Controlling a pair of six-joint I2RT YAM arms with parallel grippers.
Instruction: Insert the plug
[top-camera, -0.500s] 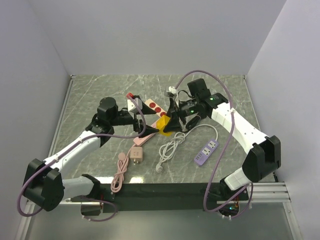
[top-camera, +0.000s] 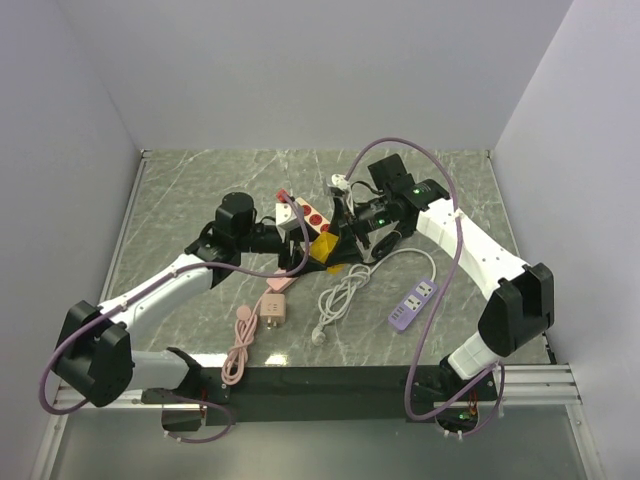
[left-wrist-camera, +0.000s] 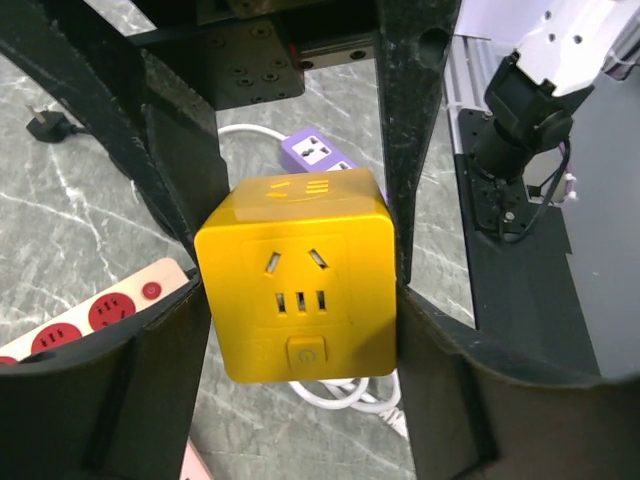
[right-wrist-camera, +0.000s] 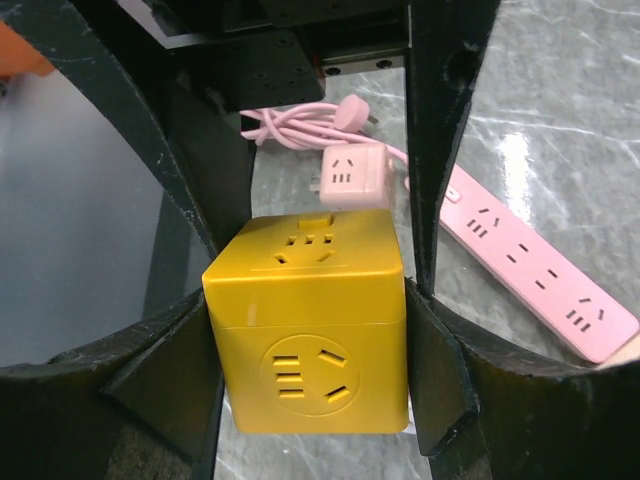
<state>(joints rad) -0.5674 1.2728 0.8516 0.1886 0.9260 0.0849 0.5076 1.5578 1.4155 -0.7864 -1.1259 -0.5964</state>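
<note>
plug (top-camera: 323, 245) sits mid-table between my two wrists, held by both at once; it hangs above the marble table (top-camera: 200, 180), not resting on it as far as the wrist views show.

my left gripper (left-wrist-camera: 300, 295) is clamped on the plug; the yellow cube fills the gap, with one of my fingers (left-wrist-camera: 160, 390) pressed to its left face and the other to its right face, no daylight on either side; the face toward this camera carries a three-slot socket, a row of small ports and a square button.

my right gripper (right-wrist-camera: 308, 295) is grasping the same plug from the opposite side; both pads (right-wrist-camera: 455, 380) touch the side faces low down; a round socket face points at that camera, with another socket on the top face.

in the left wrist view my right fingers come in from above and hug the cube's far edges; the right wrist view shows the reverse; the cube is upright, roughly square to both grips.

around it: cream power strip with red sockets (top-camera: 305, 214) just behind the plug; purple power strip (top-camera: 413, 303) off to the right; white cable (top-camera: 343, 292) running from it, coiled close below the plug; pink power strip (right-wrist-camera: 540, 275) flat on the table; pink cube adapter (top-camera: 275, 309) and its pink cord (top-camera: 238, 350) toward the near edge.
</note>
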